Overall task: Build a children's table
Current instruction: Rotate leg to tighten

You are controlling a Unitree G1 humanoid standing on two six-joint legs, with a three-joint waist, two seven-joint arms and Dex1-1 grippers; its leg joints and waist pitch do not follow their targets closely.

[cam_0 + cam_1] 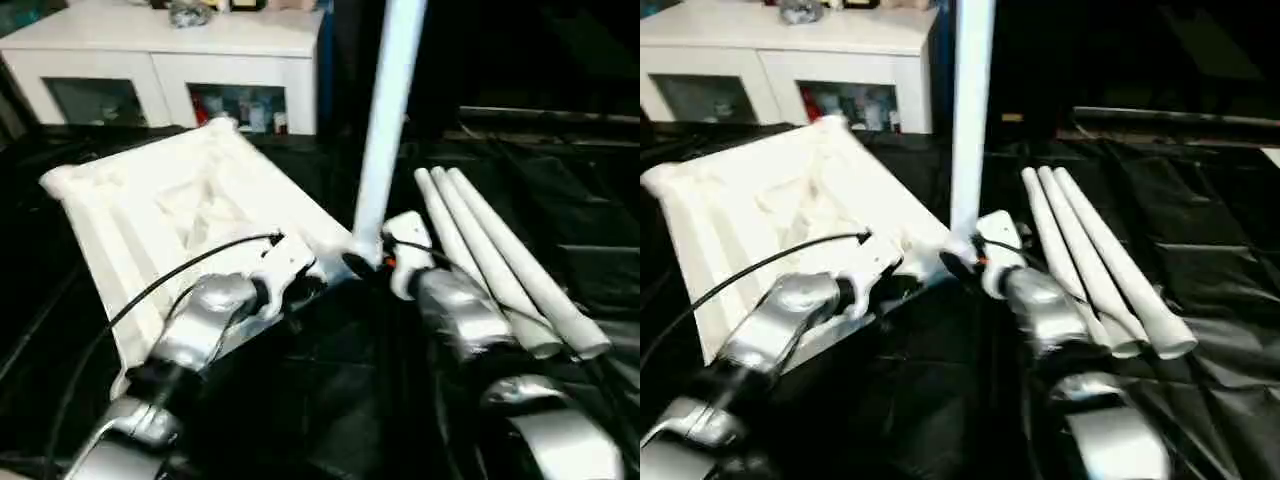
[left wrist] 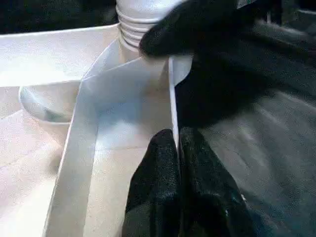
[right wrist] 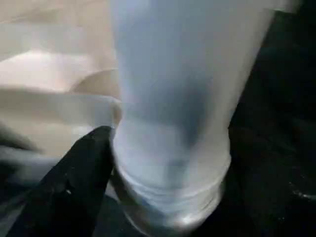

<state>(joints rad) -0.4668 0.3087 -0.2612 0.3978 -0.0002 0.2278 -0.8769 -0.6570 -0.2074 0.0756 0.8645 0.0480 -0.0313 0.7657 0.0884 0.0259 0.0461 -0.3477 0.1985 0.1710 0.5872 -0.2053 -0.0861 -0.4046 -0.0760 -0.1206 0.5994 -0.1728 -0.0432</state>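
Note:
The white tabletop (image 1: 150, 200) lies upside down on black cloth, ribs facing up. One white leg (image 1: 385, 120) stands upright in its near right corner socket. My left gripper (image 2: 177, 136) is shut on the tabletop's thin rim (image 2: 170, 98) just beside that corner. My right gripper (image 1: 362, 262) is at the foot of the upright leg. It is open, with one black finger (image 3: 84, 168) lying against the leg's threaded base (image 3: 168, 187). Three more legs (image 1: 500, 260) lie side by side on the cloth to the right.
A white cabinet (image 1: 170, 50) with glass doors stands behind the tabletop at the back left. Black cloth (image 1: 330, 400) covers the work surface around my forearms. A black cable (image 1: 170, 275) runs along my left arm.

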